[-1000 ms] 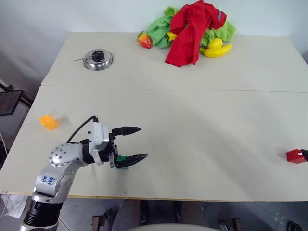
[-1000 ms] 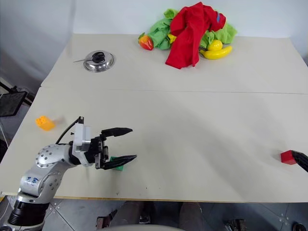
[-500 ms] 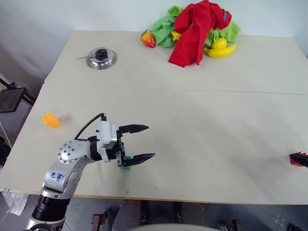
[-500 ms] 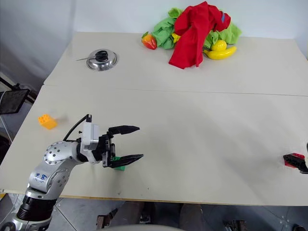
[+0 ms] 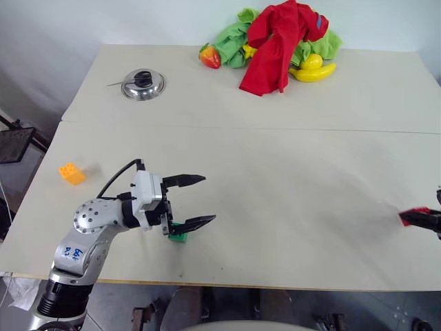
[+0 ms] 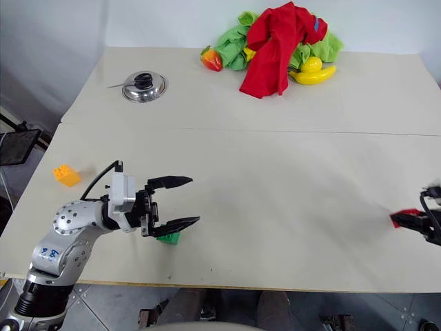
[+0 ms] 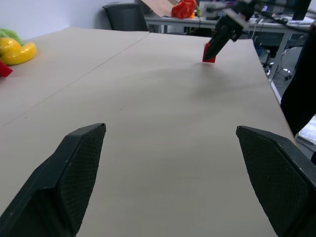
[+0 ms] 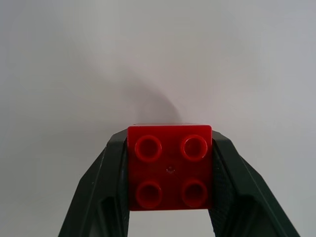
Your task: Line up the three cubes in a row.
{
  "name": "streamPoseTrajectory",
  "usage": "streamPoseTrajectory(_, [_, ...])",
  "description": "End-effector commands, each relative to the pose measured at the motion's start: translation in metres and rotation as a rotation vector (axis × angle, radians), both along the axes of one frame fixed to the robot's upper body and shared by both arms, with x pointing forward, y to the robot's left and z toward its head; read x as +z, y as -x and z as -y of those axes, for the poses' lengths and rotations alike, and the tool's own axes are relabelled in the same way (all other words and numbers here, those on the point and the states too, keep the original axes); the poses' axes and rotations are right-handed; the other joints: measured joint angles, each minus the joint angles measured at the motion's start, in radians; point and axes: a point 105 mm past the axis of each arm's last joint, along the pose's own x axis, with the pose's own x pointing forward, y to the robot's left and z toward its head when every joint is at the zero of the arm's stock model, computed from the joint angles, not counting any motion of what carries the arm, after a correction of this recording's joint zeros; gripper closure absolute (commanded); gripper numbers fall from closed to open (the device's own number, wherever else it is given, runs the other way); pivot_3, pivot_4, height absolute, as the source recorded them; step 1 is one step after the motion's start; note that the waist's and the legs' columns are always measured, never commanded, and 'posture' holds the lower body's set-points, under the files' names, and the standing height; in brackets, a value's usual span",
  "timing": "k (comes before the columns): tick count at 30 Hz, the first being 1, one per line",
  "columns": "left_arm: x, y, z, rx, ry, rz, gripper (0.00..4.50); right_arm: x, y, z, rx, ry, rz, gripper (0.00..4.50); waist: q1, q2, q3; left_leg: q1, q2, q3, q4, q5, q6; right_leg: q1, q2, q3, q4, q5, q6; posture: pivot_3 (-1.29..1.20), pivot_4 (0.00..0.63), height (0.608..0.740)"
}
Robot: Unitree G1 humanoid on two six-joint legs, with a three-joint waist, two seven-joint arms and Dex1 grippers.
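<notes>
cubes (image 5: 71, 173): 3 | cloths (image 5: 275, 38): 2 | lid (image 5: 142, 85): 1 | banana (image 5: 311, 72): 1

I see a small label with blue marks on the left arm (image 5: 71, 254). I cannot read them.

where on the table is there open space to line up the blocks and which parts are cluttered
The widest bare patch is the middle of the table, between the green block under the open left pincer and the red block gripped by the right pincer. The far edge is crowded: pot lid, cloth pile, toy fruit. The yellow block sits at the left edge.
</notes>
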Motion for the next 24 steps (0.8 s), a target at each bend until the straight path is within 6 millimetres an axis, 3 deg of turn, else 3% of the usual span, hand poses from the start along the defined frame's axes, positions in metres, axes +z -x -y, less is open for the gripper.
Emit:
streamPoseTrajectory(1, [0.004,-0.002,-0.008,0.033,-0.008,0.033,0.00,0.024,-0.012,-0.067,0.487,0.056,0.092,2.98,-0.008,-0.001,0.001,0.000,0.000,0.000,0.000,0.000,0.000,0.000,0.001,0.000,0.000,0.000,0.000,0.00,0.150,0.740])
streamPoseTrajectory(7, [-0.003,-0.004,-0.015,0.056,-0.033,0.040,0.00,0.019,-0.048,-0.131,0.966,0.252,0.177,2.98,-0.025,-0.003,0.002,0.001,0.000,0.000,0.001,0.001,-0.002,0.000,0.001,0.000,0.000,0.000,0.000,0.00,0.150,0.740])
streamPoseTrajectory(11, [-0.003,-0.005,-0.018,0.067,-0.031,0.048,0.00,0.009,-0.062,-0.154,1.148,0.325,0.122,2.98,-0.022,-0.004,0.002,-0.001,0.000,-0.002,0.001,0.001,-0.002,-0.001,0.001,-0.002,0.000,0.000,0.000,0.00,0.150,0.740])
streamPoseTrajectory(17, [-0.004,-0.003,-0.024,0.094,-0.031,0.052,0.00,0.007,-0.078,-0.174,1.245,0.357,0.113,2.98,-0.022,-0.004,0.002,-0.004,-0.001,-0.006,0.001,0.001,-0.002,0.000,0.000,-0.006,-0.001,0.000,0.000,0.00,0.150,0.740])
streamPoseTrajectory(24, [-0.006,-0.003,-0.024,0.104,-0.032,0.051,0.00,-0.001,-0.089,-0.179,1.256,0.381,0.092,2.98,-0.023,-0.004,0.002,-0.005,-0.001,-0.007,0.003,0.001,-0.002,0.000,0.000,-0.008,0.000,0.000,0.000,0.00,0.150,0.740])
